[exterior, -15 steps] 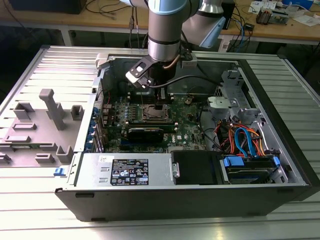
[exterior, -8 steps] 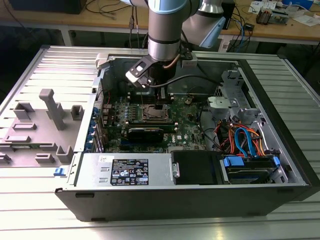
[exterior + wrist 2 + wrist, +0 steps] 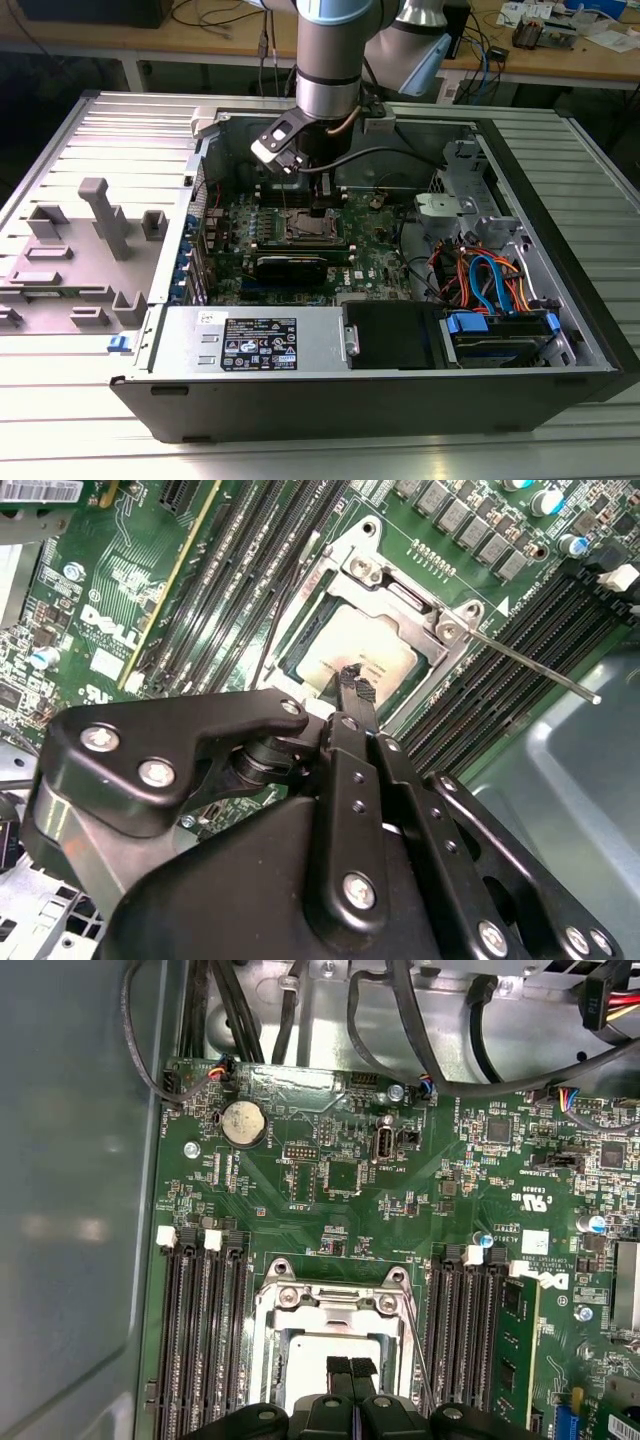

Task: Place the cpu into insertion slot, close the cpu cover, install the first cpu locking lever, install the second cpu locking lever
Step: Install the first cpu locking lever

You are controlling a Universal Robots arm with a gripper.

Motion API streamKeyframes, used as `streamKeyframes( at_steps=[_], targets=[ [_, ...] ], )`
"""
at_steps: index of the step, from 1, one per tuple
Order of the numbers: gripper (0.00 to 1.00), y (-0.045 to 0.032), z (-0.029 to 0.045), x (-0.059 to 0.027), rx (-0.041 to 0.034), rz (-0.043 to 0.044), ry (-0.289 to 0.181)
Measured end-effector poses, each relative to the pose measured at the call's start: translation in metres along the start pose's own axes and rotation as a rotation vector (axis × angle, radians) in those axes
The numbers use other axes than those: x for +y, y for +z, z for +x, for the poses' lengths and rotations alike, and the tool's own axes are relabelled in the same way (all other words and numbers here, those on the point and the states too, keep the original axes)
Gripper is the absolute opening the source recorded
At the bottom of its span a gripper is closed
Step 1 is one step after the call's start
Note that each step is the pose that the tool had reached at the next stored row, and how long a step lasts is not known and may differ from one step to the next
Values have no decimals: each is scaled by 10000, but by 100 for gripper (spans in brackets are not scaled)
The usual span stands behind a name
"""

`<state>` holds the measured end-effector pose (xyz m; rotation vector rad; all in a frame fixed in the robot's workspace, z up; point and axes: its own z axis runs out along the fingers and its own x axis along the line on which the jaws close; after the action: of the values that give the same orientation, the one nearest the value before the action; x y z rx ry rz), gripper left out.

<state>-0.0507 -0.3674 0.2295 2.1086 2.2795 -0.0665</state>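
Black end effector [image 3: 351,1368], fingertips together and empty, sits over the silvery square cpu [image 3: 352,640].

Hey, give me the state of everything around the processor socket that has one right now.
cpu: seated in the insertion slot.
cpu cover: lowered over the cpu.
locking lever: sticking out sideways, seemingly unlatched.
tool: shut, tips at the cpu.
computer case: side open.

The cpu [image 3: 352,645] is matt silvery metal, the cpu cover [image 3: 395,585] shinier metal.
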Motion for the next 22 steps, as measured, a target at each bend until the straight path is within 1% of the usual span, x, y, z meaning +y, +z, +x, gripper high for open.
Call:
streamKeyframes(
  at_steps=[11, 13, 22],
  targets=[
    [11, -46, -3, -1, -3, 2, 0],
    [11, -67, -4, -1, -2, 1, 0],
    [11, -87, -10, -1, -2, 1, 0]
  ],
)
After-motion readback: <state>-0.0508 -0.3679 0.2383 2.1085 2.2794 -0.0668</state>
